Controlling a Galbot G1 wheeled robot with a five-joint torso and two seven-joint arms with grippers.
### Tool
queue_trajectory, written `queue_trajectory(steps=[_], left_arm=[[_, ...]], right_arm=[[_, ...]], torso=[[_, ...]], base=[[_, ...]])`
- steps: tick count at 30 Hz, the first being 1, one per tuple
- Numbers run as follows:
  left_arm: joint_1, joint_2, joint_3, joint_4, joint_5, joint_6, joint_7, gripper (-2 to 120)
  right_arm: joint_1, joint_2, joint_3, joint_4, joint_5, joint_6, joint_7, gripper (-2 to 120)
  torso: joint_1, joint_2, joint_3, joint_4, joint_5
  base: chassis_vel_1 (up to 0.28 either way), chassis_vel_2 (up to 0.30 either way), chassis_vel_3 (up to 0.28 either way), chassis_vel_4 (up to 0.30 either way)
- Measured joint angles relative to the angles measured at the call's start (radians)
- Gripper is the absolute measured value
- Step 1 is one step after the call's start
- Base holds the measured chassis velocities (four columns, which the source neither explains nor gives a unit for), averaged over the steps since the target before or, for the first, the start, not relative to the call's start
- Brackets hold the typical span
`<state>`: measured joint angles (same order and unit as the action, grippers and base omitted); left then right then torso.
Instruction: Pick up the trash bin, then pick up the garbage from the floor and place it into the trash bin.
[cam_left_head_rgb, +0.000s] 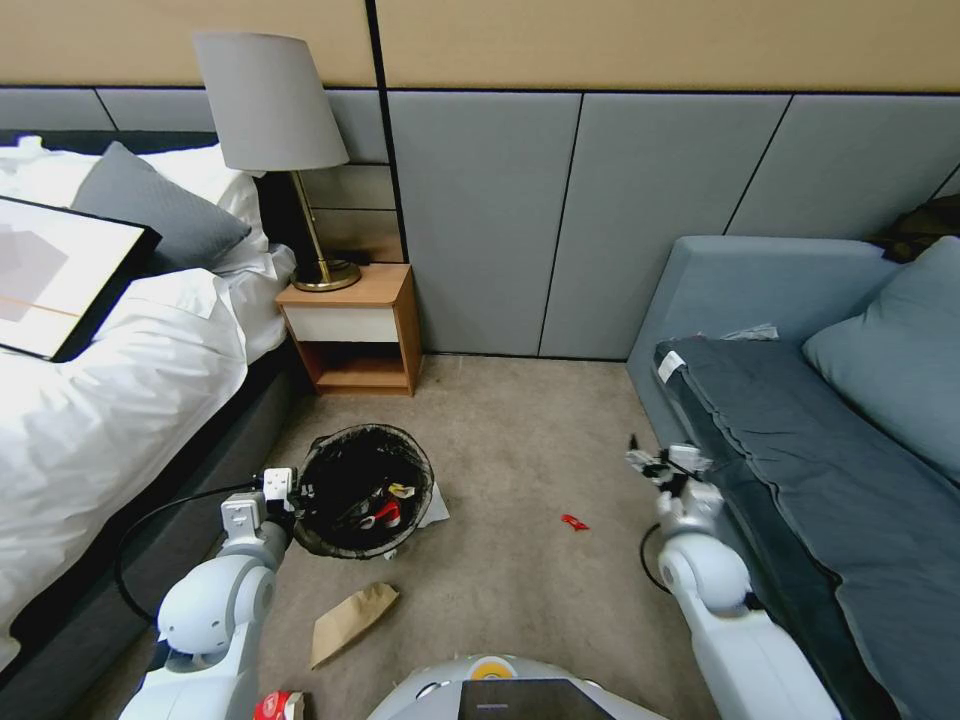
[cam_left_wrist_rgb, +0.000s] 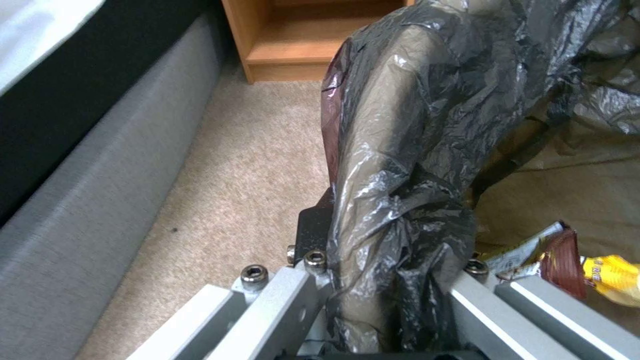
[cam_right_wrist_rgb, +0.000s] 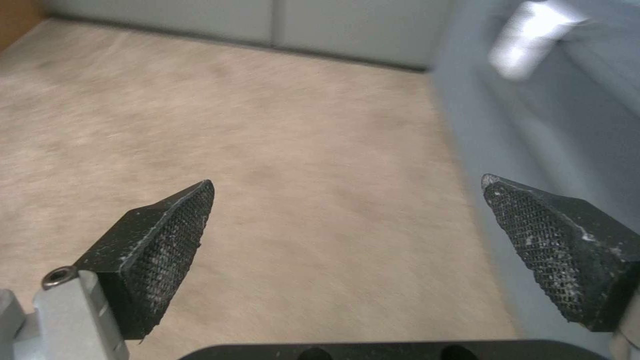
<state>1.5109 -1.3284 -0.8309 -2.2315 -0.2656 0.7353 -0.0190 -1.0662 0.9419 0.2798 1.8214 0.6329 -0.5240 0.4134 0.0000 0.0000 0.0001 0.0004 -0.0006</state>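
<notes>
The trash bin (cam_left_head_rgb: 365, 490), round with a black bag liner over its rim, is on the carpet beside the bed. My left gripper (cam_left_head_rgb: 288, 492) is shut on its near-left rim. The left wrist view shows the liner-covered rim (cam_left_wrist_rgb: 393, 165) pinched in my left gripper (cam_left_wrist_rgb: 390, 300), and snack packets (cam_left_wrist_rgb: 567, 255) inside the bin. Garbage on the floor: a small red wrapper (cam_left_head_rgb: 573, 522) right of the bin, a flat brown paper bag (cam_left_head_rgb: 352, 618) in front of it, and a white scrap (cam_left_head_rgb: 437, 510) at its base. My right gripper (cam_left_head_rgb: 668, 468) hangs open by the sofa, over bare carpet (cam_right_wrist_rgb: 320, 150).
A bed (cam_left_head_rgb: 110, 400) borders the left and a wooden nightstand (cam_left_head_rgb: 355, 330) with a lamp stands behind the bin. A blue sofa (cam_left_head_rgb: 800, 440) runs along the right, close to my right arm. A red-and-white piece (cam_left_head_rgb: 278, 705) lies by my base.
</notes>
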Motion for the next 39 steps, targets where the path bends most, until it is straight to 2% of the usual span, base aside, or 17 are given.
queue_trajectory(steps=[1,3,4,5,6,7,8,10,13,14,23,39], left_arm=[[0.0,0.0,0.0,0.0,0.0,0.0,0.0,0],[0.003,0.0,-0.003,-0.001,0.0,0.0,0.0,0],[0.003,-0.002,-0.003,-0.001,0.002,0.0,0.0,0],[0.003,-0.002,-0.003,-0.001,0.002,0.0,0.0,0],[0.004,-0.006,-0.003,-0.001,0.005,0.0,-0.001,0],[0.003,-0.009,-0.001,-0.001,0.009,0.0,-0.001,0],[0.003,-0.009,-0.001,-0.001,0.009,0.0,-0.001,0],[0.002,-0.012,0.0,-0.001,0.014,0.0,-0.001,0],[0.001,-0.015,0.001,0.0,0.015,0.0,-0.001,0],[0.001,-0.016,0.001,0.004,0.015,0.0,-0.002,0],[-0.004,-0.015,0.001,0.024,0.016,0.0,-0.001,0],[-0.014,-0.017,0.006,0.046,0.016,0.0,0.0,0]], right_arm=[[0.0,0.0,0.0,0.0,0.0,0.0,0.0,100],[0.095,-0.015,-0.065,-0.06,0.101,-0.066,-0.008,100],[0.156,-0.016,-0.105,-0.107,0.156,-0.105,-0.017,100],[0.156,-0.016,-0.105,-0.107,0.156,-0.105,-0.017,100],[0.233,-0.01,-0.17,-0.182,0.2,-0.138,-0.026,100],[0.295,-0.001,-0.216,-0.244,0.208,-0.149,-0.037,100],[0.295,-0.001,-0.216,-0.244,0.208,-0.149,-0.037,100],[0.368,0.022,-0.278,-0.329,0.211,-0.164,-0.052,100],[0.402,0.052,-0.318,-0.388,0.211,-0.173,-0.059,100],[0.415,0.076,-0.342,-0.417,0.207,-0.174,-0.061,100],[0.396,0.152,-0.393,-0.469,0.15,-0.17,-0.081,100],[0.274,0.16,-0.407,-0.457,0.066,-0.172,-0.096,100]], torso=[[0.0,0.0,0.0,0.0,0.0],[0.0,0.0,0.0,-0.0002,0.0012],[0.0,0.0,0.0,-0.0003,0.0004],[0.0,0.0,0.0,-0.0003,0.0004],[0.0,0.0,0.0,-0.0007,0.0005],[0.0,0.0,0.0,-0.0005,0.0015],[0.0,0.0,0.0,-0.0005,0.0015],[0.0,0.0,0.0,-0.0002,-0.0005],[0.0,0.0,0.0,-0.0003,0.0012],[0.0,0.0,0.0,-0.0005,0.0004],[0.0,0.0,0.0,-0.0004,0.0006],[0.0,0.0,0.0,-0.0004,0.0006]], base=[[0.0,0.0,0.0,0.0],[0.0,0.0,0.0,0.0],[0.0,0.0,0.0,0.0],[0.0,0.0,0.0,0.0],[0.0,0.0,0.0,0.0],[0.0,0.0,0.0,0.0],[0.0,0.0,0.0,0.0],[0.0,0.0,0.0,0.0],[0.0,0.0,0.0,0.0],[0.0,0.0,0.0,0.0],[0.0,0.0,0.0,0.0],[0.0,0.0,0.0,0.0]])
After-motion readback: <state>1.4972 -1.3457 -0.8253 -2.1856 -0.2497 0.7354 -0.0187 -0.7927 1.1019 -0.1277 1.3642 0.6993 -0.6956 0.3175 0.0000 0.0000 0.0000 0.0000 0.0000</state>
